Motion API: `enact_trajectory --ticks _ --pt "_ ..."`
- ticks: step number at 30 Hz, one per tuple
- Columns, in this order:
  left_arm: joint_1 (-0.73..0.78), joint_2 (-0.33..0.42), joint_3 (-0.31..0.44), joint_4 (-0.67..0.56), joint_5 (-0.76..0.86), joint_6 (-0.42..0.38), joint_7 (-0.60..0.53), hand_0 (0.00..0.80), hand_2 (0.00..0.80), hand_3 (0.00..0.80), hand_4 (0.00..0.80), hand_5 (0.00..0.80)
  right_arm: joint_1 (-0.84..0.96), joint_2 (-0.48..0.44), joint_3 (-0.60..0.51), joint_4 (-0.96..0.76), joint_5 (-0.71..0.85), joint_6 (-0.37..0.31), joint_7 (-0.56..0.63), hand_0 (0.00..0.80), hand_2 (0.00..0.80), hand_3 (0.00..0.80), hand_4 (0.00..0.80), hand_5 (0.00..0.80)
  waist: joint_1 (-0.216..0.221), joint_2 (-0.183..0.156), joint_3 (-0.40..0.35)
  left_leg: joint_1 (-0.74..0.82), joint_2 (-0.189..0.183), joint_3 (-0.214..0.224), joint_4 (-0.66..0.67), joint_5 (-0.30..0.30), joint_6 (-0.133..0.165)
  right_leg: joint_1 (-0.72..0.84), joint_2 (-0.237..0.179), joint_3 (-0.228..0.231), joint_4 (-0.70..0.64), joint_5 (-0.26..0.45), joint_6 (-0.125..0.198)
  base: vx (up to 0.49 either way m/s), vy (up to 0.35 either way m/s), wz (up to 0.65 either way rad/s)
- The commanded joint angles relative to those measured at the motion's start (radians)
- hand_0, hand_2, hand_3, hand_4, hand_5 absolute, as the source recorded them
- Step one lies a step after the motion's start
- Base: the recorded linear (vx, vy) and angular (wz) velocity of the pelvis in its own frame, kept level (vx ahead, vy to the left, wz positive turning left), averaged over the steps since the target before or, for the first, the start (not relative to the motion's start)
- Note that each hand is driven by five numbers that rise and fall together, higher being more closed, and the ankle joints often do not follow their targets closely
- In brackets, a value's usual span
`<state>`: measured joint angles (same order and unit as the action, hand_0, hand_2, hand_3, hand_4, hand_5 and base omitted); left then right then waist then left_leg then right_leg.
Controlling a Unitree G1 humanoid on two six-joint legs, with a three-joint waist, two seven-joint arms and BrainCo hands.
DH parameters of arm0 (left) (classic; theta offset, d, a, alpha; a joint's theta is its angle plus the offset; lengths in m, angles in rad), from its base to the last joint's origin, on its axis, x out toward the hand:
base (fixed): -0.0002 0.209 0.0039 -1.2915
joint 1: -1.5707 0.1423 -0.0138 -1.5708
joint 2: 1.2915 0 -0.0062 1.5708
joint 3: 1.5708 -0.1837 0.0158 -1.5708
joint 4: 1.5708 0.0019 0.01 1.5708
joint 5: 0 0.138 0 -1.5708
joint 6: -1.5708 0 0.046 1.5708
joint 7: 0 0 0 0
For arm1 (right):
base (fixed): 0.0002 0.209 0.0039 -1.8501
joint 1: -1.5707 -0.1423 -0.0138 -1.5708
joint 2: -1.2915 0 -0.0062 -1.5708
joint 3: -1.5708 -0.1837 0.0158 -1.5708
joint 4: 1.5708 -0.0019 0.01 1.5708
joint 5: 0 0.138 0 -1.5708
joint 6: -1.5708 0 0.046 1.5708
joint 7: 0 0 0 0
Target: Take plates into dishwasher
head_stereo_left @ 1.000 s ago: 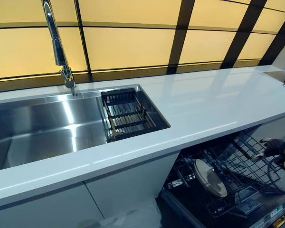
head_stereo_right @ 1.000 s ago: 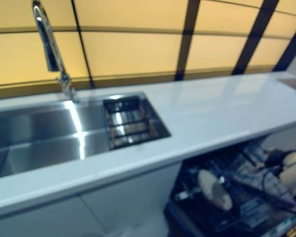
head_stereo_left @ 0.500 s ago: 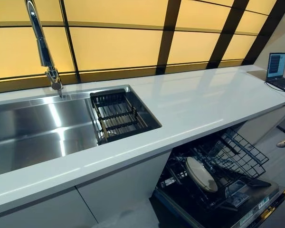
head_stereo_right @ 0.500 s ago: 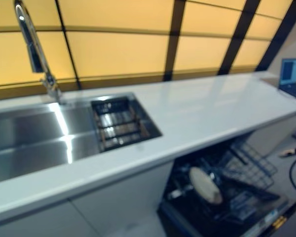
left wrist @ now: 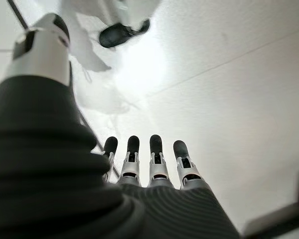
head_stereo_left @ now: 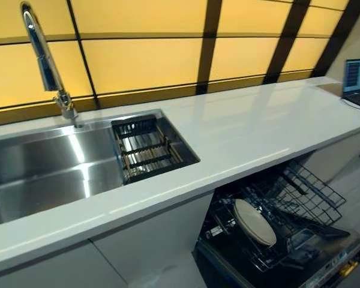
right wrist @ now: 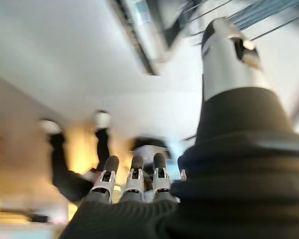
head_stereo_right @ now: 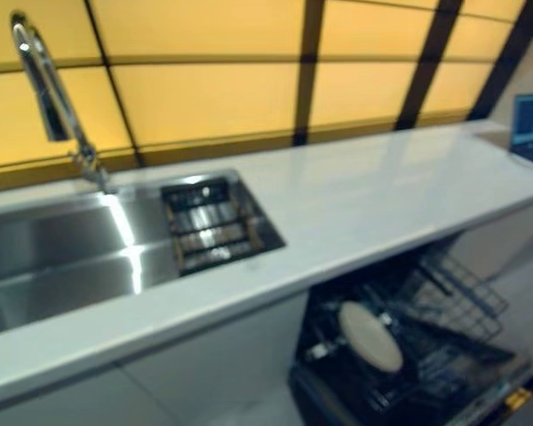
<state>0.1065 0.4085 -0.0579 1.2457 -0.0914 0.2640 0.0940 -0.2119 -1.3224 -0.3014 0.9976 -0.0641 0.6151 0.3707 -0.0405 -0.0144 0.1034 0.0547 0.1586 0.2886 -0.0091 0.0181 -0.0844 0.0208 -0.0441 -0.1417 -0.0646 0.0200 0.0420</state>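
Observation:
A white plate (head_stereo_left: 255,221) stands on edge in the lower rack (head_stereo_left: 312,198) of the open dishwasher (head_stereo_left: 324,273), below the white counter (head_stereo_left: 258,129); it also shows in the right eye view (head_stereo_right: 370,335). Neither hand shows in the eye views. My left hand (left wrist: 149,164) shows in its wrist view with fingers straight, empty, over pale floor. My right hand (right wrist: 134,181) shows in its wrist view with fingers straight, holding nothing.
A steel sink (head_stereo_left: 48,168) with a tall tap (head_stereo_left: 45,63) and a dark wire drainer basket (head_stereo_left: 145,153) lies left in the counter. A laptop (head_stereo_left: 357,81) sits at the counter's far right end. White cabinet doors (head_stereo_left: 150,240) stand left of the dishwasher.
The camera has swung, shifting the whole picture. My right hand, by the dishwasher rack a second ago, has left the eye views. The plate has stayed in the rack.

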Motion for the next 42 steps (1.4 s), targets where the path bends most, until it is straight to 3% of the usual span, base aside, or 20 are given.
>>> enact_trajectory --ticks 1,5,7,8,9,11,12,14,15,18,21,22,25,28,30,31,34,38,39,42 --pt "-0.054 0.059 0.012 0.000 -0.007 -0.028 -0.005 0.000 0.000 0.000 0.000 0.000 0.013 -0.065 -0.014 0.022 0.059 -0.083 -0.093 0.000 0.000 0.000 0.000 0.000 -0.024 -0.091 -0.006 0.021 0.004 -0.005 0.028 0.002 -0.031 0.010 0.001 -0.103 0.028 0.000 0.026 -0.223 0.050 0.09" --pt "-0.149 0.056 -0.007 -0.057 -0.004 -0.007 -0.039 0.000 0.000 0.000 0.000 0.000 0.178 0.026 -0.132 -0.003 0.141 -0.103 -0.163 0.000 0.000 0.000 0.000 0.000 -0.101 -0.064 -0.047 0.141 -0.015 -0.069 0.132 -0.025 -0.028 -0.085 0.017 -0.112 0.051 0.029 -0.007 -0.239 0.015 0.32" --pt "-0.173 0.052 -0.030 -0.072 -0.011 -0.009 -0.046 0.000 0.000 0.000 0.000 0.000 0.206 0.054 -0.148 0.008 0.152 -0.127 -0.188 0.000 0.000 0.000 0.000 0.000 -0.115 -0.054 -0.054 0.165 -0.035 -0.089 0.138 -0.043 -0.025 -0.133 0.018 -0.120 0.075 0.034 -0.011 -0.264 0.013 0.40" --pt "-0.192 0.051 -0.043 -0.080 -0.027 -0.009 -0.047 0.000 0.000 0.000 0.000 0.000 0.206 0.067 -0.144 0.011 0.160 -0.131 -0.204 0.000 0.000 0.000 0.000 0.000 -0.127 -0.042 -0.054 0.188 -0.045 -0.097 0.126 -0.058 -0.023 -0.174 0.023 -0.132 0.102 0.033 -0.015 -0.506 0.110 0.70" --pt "-0.246 0.055 -0.069 -0.083 -0.062 -0.009 -0.054 0.000 0.000 0.000 0.000 0.000 0.189 0.089 -0.120 0.018 0.208 -0.139 -0.256 0.000 0.000 0.000 0.000 0.000 -0.148 -0.006 -0.047 0.234 -0.054 -0.113 0.070 -0.105 -0.026 -0.272 0.039 -0.153 0.180 0.011 -0.015 -0.613 0.139 0.77" --pt "-0.289 0.053 -0.089 -0.072 -0.089 -0.005 -0.047 0.000 0.000 0.000 0.000 0.000 0.173 0.104 -0.094 0.036 0.247 -0.152 -0.292 0.000 0.000 0.000 0.000 0.000 -0.165 0.012 -0.031 0.261 -0.058 -0.089 0.024 -0.147 -0.025 -0.365 0.022 -0.196 0.269 0.007 -0.010 -0.630 0.104 0.39" --pt "-0.316 0.049 -0.107 -0.059 -0.104 -0.007 -0.038 0.000 0.000 0.000 0.000 0.000 0.159 0.118 -0.075 0.052 0.286 -0.153 -0.324 0.000 0.000 0.000 0.000 0.000 -0.176 0.023 -0.019 0.264 -0.038 -0.051 0.008 -0.141 -0.038 -0.417 0.002 -0.234 0.336 -0.009 -0.010 -0.590 0.066 0.16" --pt "-0.335 0.043 -0.115 -0.041 -0.124 0.011 -0.024 0.000 0.000 0.000 0.000 0.000 0.139 0.145 -0.044 0.049 0.317 -0.132 -0.360 0.000 0.000 0.000 0.000 0.000 -0.167 0.020 -0.005 0.243 -0.030 -0.035 0.001 -0.186 -0.023 -0.424 -0.011 -0.255 0.380 -0.050 -0.019 -0.519 0.028 0.74" --pt "-0.321 0.045 -0.103 -0.019 -0.131 0.025 -0.008 0.000 0.000 0.000 0.000 0.000 0.140 0.162 -0.032 0.056 0.330 -0.127 -0.366 0.000 0.000 0.000 0.000 0.000 -0.153 0.012 -0.002 0.230 -0.043 -0.067 0.015 -0.195 -0.017 -0.417 0.000 -0.253 0.358 -0.041 -0.015 -0.356 -0.035 0.84" --pt "-0.272 0.065 -0.064 0.025 -0.127 0.048 0.001 0.000 0.000 0.000 0.000 0.000 0.146 0.161 -0.034 0.099 0.343 -0.126 -0.348 0.000 0.000 0.000 0.000 0.000 -0.133 0.008 -0.015 0.232 -0.049 -0.100 0.019 -0.141 -0.033 -0.387 0.032 -0.254 0.314 -0.036 -0.019 -0.271 -0.055 0.24" --pt "-0.215 0.088 -0.018 0.056 -0.124 0.069 0.001 0.000 0.000 0.000 0.000 0.000 0.146 0.143 -0.060 0.175 0.303 -0.136 -0.315 0.000 0.000 0.000 0.000 0.000 -0.110 -0.002 -0.029 0.215 -0.069 -0.121 0.037 -0.143 -0.019 -0.345 0.049 -0.238 0.248 -0.024 -0.019 -0.276 0.034 0.08" --pt "-0.201 0.088 -0.007 0.061 -0.129 0.069 0.006 0.000 0.000 0.000 0.000 0.000 0.145 0.138 -0.065 0.197 0.287 -0.141 -0.304 0.000 0.000 0.000 0.000 0.000 -0.111 -0.013 -0.032 0.203 -0.087 -0.122 0.039 -0.125 -0.014 -0.343 0.034 -0.252 0.227 0.010 -0.021 -0.331 0.102 0.21" --pt "-0.166 0.084 0.018 0.062 -0.136 0.045 -0.001 0.000 0.000 0.000 0.000 0.000 0.131 0.131 -0.051 0.256 0.254 -0.140 -0.264 0.000 0.000 0.000 0.000 0.000 -0.096 -0.019 -0.044 0.198 -0.117 -0.129 0.046 -0.133 -0.003 -0.299 0.042 -0.220 0.152 0.046 0.001 -0.234 0.101 0.07" --pt "-0.161 0.075 0.014 0.015 -0.123 0.022 0.006 0.000 0.000 0.000 0.000 0.000 0.124 0.155 -0.032 0.265 0.239 -0.126 -0.259 0.000 0.000 0.000 0.000 0.000 -0.089 -0.042 -0.042 0.199 -0.170 -0.138 0.055 -0.212 0.034 -0.263 0.038 -0.188 0.053 0.136 0.049 -0.164 0.093 0.15" --pt "-0.169 0.083 -0.007 -0.035 -0.105 0.017 -0.002 0.000 0.000 0.000 0.000 0.000 0.124 0.191 -0.020 0.255 0.258 -0.100 -0.256 0.000 0.000 0.000 0.000 0.000 -0.103 -0.063 -0.029 0.201 -0.209 -0.158 0.046 -0.239 0.051 -0.301 0.001 -0.177 -0.005 0.252 0.114 -0.158 0.033 0.24" --pt "-0.169 0.086 -0.009 -0.046 -0.108 0.022 -0.002 0.000 0.000 0.000 0.000 0.000 0.124 0.201 -0.017 0.247 0.254 -0.094 -0.257 0.000 0.000 0.000 0.000 0.000 -0.104 -0.063 -0.024 0.202 -0.210 -0.159 0.044 -0.238 0.052 -0.308 -0.005 -0.173 -0.004 0.263 0.120 -0.220 0.018 -0.14" --pt "-0.176 0.107 -0.030 -0.049 -0.106 0.020 -0.029 0.000 0.000 0.000 0.000 0.000 0.151 0.264 -0.022 0.190 0.367 -0.072 -0.336 0.000 0.000 0.000 0.000 0.000 -0.119 -0.045 0.006 0.183 -0.206 -0.176 0.018 -0.214 0.080 -0.317 -0.001 -0.022 0.082 0.243 0.127 -0.299 -0.041 -0.22" --pt "-0.151 0.122 -0.020 0.015 -0.115 0.033 -0.043 0.000 0.000 0.000 0.000 0.000 0.153 0.357 -0.025 0.181 0.368 -0.056 -0.360 0.000 0.000 0.000 0.000 0.000 -0.085 -0.039 -0.001 0.125 -0.192 -0.117 0.006 -0.161 0.088 -0.249 -0.096 -0.030 0.161 0.206 0.126 -0.323 -0.173 -0.14" --pt "-0.119 0.137 0.012 0.035 -0.093 0.041 -0.074 0.000 0.000 0.000 0.000 0.000 0.167 0.396 -0.024 0.168 0.362 -0.053 -0.392 0.000 0.000 0.000 0.000 0.000 -0.059 -0.020 -0.004 0.097 -0.164 -0.098 0.015 -0.144 0.088 -0.196 -0.145 -0.002 0.198 0.186 0.126 -0.344 -0.300 -0.44" --pt "-0.080 0.152 0.053 0.067 -0.052 0.058 -0.098 0.000 0.000 0.000 0.000 0.000 0.182 0.468 -0.038 0.161 0.406 -0.070 -0.486 0.000 0.000 0.000 0.000 0.000 -0.014 -0.016 -0.025 0.048 -0.116 -0.067 0.047 -0.135 0.078 -0.100 -0.242 0.000 0.164 0.194 0.136 -0.320 -0.392 -0.26"
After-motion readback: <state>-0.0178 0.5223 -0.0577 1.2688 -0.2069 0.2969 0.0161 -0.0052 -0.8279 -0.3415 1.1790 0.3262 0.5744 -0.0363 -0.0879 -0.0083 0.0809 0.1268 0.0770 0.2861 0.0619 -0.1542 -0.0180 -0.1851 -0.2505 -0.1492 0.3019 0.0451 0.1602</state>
